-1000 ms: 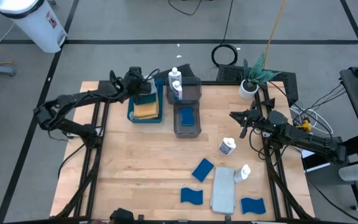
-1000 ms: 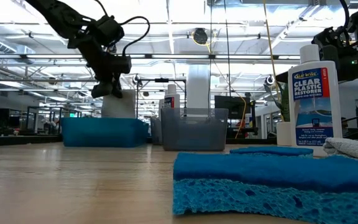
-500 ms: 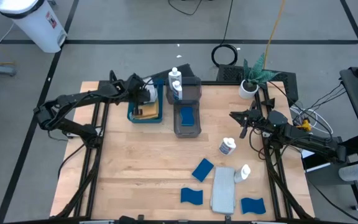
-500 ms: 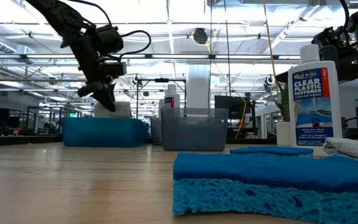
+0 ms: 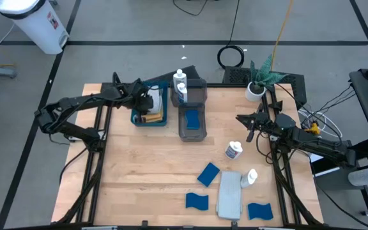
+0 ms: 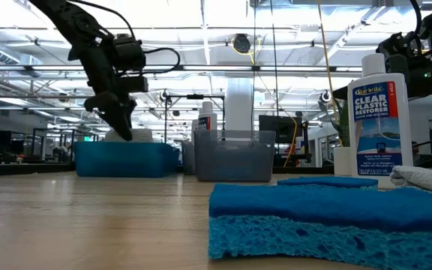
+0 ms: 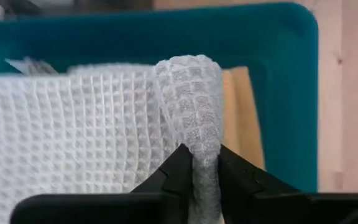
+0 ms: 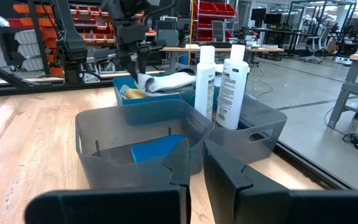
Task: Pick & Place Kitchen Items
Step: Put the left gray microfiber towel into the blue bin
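Observation:
My left gripper (image 5: 150, 102) is over the blue tray (image 5: 135, 119) at the far left, shut on a light grey waffle cloth (image 7: 73, 137). That cloth lies in the tray on top of an orange cloth (image 5: 151, 117). My right gripper (image 5: 244, 121) waits shut at the right side, level and touching nothing. On the near table lie a second grey cloth (image 5: 230, 193), three blue sponges (image 5: 207, 174) and two white bottles (image 5: 234, 151). Two more bottles (image 5: 180, 86) stand in the far grey bin, and a sponge (image 5: 192, 119) lies in the nearer one. My left gripper pinches a bunched-up ridge of the grey cloth (image 7: 205, 163) between its two fingers. The fingers come from above, slanting steeply down. The rest of the cloth spreads out flat in the tray beyond the fingers, over the orange cloth (image 7: 240, 112).
Two grey bins (image 5: 192, 131) stand side by side right of the blue tray. A small potted plant (image 5: 259, 82) is at the far right corner. In the low view a sponge (image 6: 328, 217) and a bottle (image 6: 379, 124) stand close to the near edge.
My left gripper has sunk toward the blue tray, tipping to point more steeply down and rolling at the wrist. The grey cloth, which hung above the tray's wall, has come down with it and now lies in the tray.

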Robot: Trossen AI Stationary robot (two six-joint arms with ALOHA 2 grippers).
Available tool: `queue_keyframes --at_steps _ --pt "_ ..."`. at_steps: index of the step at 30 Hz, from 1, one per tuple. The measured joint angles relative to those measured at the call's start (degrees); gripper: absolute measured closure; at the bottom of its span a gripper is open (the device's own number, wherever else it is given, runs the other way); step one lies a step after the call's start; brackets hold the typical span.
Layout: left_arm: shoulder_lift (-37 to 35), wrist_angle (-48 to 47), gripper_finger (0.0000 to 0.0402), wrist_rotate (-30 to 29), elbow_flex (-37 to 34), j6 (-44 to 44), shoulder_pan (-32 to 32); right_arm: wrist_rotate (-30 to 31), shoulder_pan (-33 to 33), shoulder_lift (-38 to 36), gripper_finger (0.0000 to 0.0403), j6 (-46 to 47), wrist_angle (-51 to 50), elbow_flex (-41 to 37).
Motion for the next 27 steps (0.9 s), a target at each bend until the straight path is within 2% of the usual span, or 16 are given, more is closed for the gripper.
queue_keyframes --at_steps 10,18,22,27 --pt "0.0 0.8 0.0289 -0.1 -3.9 -5.5 0.0 0.0 0.0 0.0 0.0383 0.0 0.0 0.0" --pt "0.0 0.8 0.0205 -6.0 -4.4 -13.6 -2.1 0.0 0.0 0.0 0.0383 0.0 0.0 0.0" --pt "0.0 0.8 0.0164 -6.2 -4.4 -15.5 -3.9 0.0 0.0 0.0 0.0383 0.0 0.0 0.0" --pt "0.0 0.3 0.0132 -6.2 -3.2 -16.8 -5.8 0.0 0.0 0.0 0.0383 0.0 0.0 0.0"
